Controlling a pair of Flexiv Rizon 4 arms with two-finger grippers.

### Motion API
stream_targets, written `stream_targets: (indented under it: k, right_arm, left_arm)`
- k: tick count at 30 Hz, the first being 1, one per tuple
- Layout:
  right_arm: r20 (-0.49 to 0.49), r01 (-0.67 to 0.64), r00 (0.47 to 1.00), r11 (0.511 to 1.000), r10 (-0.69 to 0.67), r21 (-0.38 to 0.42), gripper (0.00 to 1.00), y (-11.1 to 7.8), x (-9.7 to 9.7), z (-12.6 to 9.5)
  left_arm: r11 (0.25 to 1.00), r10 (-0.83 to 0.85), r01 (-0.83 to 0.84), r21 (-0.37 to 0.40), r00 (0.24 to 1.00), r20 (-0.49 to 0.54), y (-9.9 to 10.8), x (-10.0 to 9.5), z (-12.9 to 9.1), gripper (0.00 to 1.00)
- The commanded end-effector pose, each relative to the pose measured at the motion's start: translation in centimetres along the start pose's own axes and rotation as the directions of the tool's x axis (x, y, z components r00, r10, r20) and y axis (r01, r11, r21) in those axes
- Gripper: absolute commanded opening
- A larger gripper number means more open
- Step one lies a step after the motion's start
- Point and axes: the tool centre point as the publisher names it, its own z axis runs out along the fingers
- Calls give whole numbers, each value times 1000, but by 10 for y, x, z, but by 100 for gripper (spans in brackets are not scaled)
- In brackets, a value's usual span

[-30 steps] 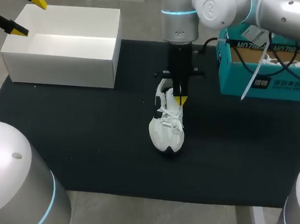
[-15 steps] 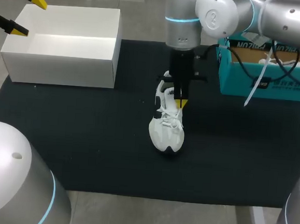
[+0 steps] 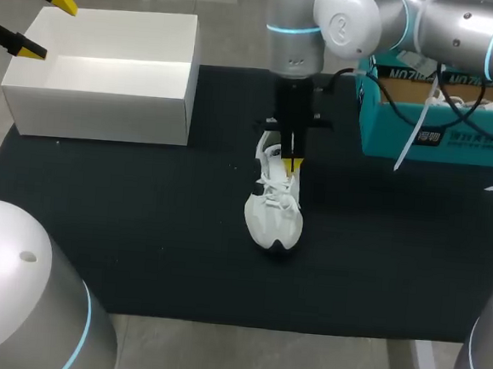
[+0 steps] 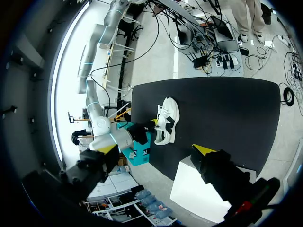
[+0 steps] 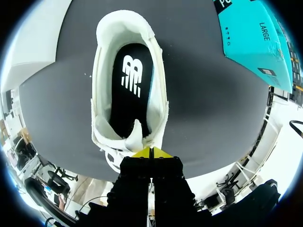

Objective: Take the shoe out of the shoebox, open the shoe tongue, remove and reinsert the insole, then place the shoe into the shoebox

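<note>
A white shoe (image 3: 272, 205) lies on the black mat (image 3: 141, 227), toe toward the front edge. From above, the white shoe (image 5: 129, 85) shows a black insole (image 5: 130, 90) with a white logo inside it. Its tongue (image 5: 136, 134) stands up just ahead of my right gripper (image 5: 150, 152). My right gripper (image 3: 292, 163) hangs over the laces, shut, with nothing seen between its tips. The white shoebox (image 3: 110, 67) stands empty at the back left. My left gripper (image 3: 33, 21) is open above the box's left end. In the left wrist view, the left gripper (image 4: 156, 150) looks down on the shoebox (image 4: 203, 191) and the far-off shoe (image 4: 165, 120).
A teal box (image 3: 440, 114) holding paper stands at the back right of the mat, close to my right arm. The teal box (image 5: 255, 42) lies to one side of the shoe. Bare mat surrounds the shoe toward the front.
My right gripper dipped slightly toward the shoe and moved a little to the left. The shoe and my left arm stayed where they were.
</note>
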Motion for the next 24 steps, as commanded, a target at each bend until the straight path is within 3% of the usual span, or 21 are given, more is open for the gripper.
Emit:
stream_targets:
  k: [1, 15, 24]
  right_arm:
    - [10, 8, 1000, 1000, -8, -2, 0, 4, 6, -4]
    - [13, 26, 1000, 999, -26, -27, 0, -1, 13, -13]
    - [-3, 34, 999, 999, -34, -13, 0, 9, 13, 0]
  left_arm:
    - [1000, 0, 0, 4, 1000, -4, 2, -1, 0, 100]
    - [1000, 0, 0, 4, 1000, -4, 2, -1, 0, 100]
    - [1000, 0, 0, 4, 1000, -4, 2, -1, 0, 100]
